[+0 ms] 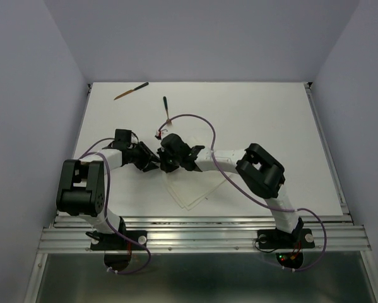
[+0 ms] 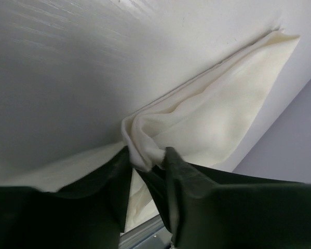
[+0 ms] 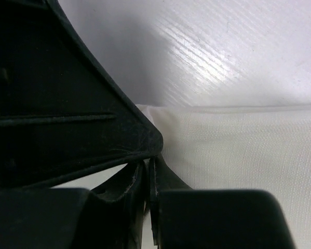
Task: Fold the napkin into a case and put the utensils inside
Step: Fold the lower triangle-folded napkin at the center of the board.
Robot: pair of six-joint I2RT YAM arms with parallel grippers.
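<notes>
Near the middle of the smooth white table [image 1: 271,126], your left fingers [image 2: 172,161] pinch a bunched fold of the napkin [image 1: 192,189], a soft, woven white cloth lying in creased flat layers. Your right fingers [image 3: 137,181] sit pressed together at its edge; whether they catch cloth is unclear. Slender dark-handled utensils [image 1: 131,91] lie farther back.

pale lavender walls [image 1: 207,38] enclose a white table [image 1: 271,126].
</notes>
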